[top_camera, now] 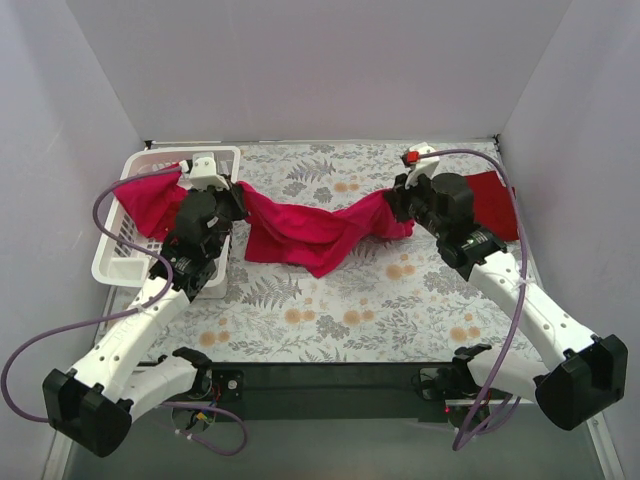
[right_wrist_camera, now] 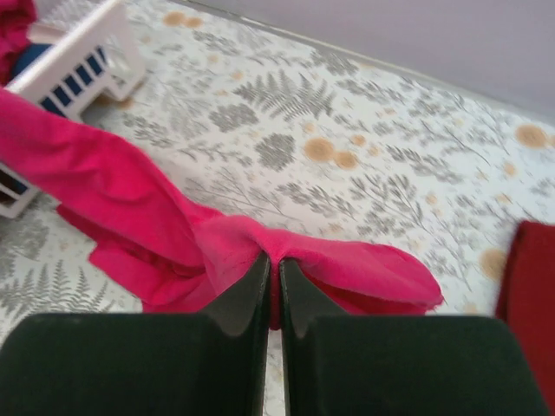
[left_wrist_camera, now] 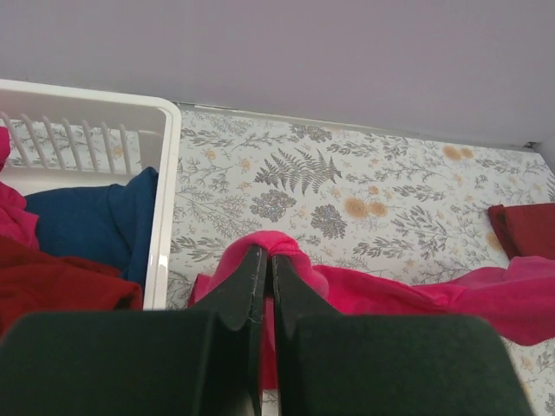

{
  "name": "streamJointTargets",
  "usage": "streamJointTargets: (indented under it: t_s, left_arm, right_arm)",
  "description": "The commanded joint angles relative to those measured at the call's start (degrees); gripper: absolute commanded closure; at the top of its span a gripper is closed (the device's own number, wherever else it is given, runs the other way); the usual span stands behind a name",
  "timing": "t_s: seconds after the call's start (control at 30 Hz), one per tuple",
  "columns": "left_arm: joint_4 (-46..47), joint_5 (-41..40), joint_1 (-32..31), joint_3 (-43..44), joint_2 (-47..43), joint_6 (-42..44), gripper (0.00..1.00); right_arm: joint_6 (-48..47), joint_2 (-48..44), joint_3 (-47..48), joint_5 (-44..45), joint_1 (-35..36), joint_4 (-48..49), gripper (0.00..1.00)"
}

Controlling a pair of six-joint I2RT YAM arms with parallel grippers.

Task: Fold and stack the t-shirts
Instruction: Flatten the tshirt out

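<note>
We've got both arms on one garment. Closest in, the left gripper (left_wrist_camera: 264,256) has its jaws pinched together on a bunched edge of the pink-red t-shirt (top_camera: 310,235), w/ cloth humping up just past the tips. The right gripper (right_wrist_camera: 270,264) is clamped the same way on the opposite end, fabric spilling to either side of its fingers. Btwn the two the shirt hangs like a loose rope: the ends are lifted at the jaws and the middle is drooped and twisted. Its lowest part lies on the floral table (top_camera: 350,320), below and between the grippers.

Our read is that we're at the spread-out step. The shirt isn't flat yet, so folding proper hasn't begun. To do it well we'd draw the grippers apart evenly, taking out the sag w/o tugging cloth from either pinch. We'd keep both at matching height, then lower so one edge lands first & the body lays out smooth. The twist near the middle is the thing to watch, b/c any fold over it will prob go lumpy.

Farther out, on the outer side of the left gripper, sits the white basket (top_camera: 115,265). It holds a blue shirt (left_wrist_camera: 87,225), a maroon shirt (left_wrist_camera: 52,282) & more pink cloth. Beyond the right gripper, on its outer side, a dark red shirt (top_camera: 495,205) lies on the table, apparently folded, so likely the stack spot.
</note>
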Motion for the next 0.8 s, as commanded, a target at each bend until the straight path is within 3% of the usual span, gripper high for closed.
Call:
streamJointTargets:
  t_s: [0.0,0.03,0.1,0.13,0.23,0.43,0.6,0.7,0.77]
  left_arm:
    - [-0.35,1.04,0.36,-0.97,0.68,-0.11,1.00]
    - [-0.53,2.35,0.44,-1.32,1.12,-0.37,1.00]
    - [-0.35,3.50,0.44,-2.29,2.78,-0.90,1.00]
    - [-0.35,4.12,0.44,-2.38,3.49,-1.08,1.00]
    - [-0.53,4.21,0.44,-2.20,5.78,-1.17,1.00]
    - [-0.71,2.90,0.44,-2.29,7.01,-0.82,1.00]
    - [-0.79,1.75,0.44,-2.38,7.54,-0.64,1.00]
    - [-0.71,1.93,0.44,-2.29,8.68,-0.64,1.00]
    - [-0.44,2.02,0.44,-2.29,9.56,-0.64,1.00]
  right_arm:
    - [-1.62,-1.33,0.07,6.99,-1.70,-7.46,0.99]
    - [-0.49,-1.34,-1.06,6.65,-1.79,-7.46,0.98]
    - [0.49,0.15,-3.70,6.21,-2.05,-7.46,0.88]
    - [1.01,1.03,-4.23,5.60,-2.05,-7.46,0.77]
    - [2.16,4.89,-5.47,5.24,-2.14,-7.29,0.66]
    - [3.22,10.79,-5.56,1.64,-2.58,-4.91,0.62]
    - [4.18,10.36,-7.57,2.86,-3.11,-4.74,0.54]
    - [4.97,6.94,-12.39,0.85,-8.01,-4.22,0.47]
    - [5.93,4.92,-16.79,-5.97,-12.50,-2.12,0.45]
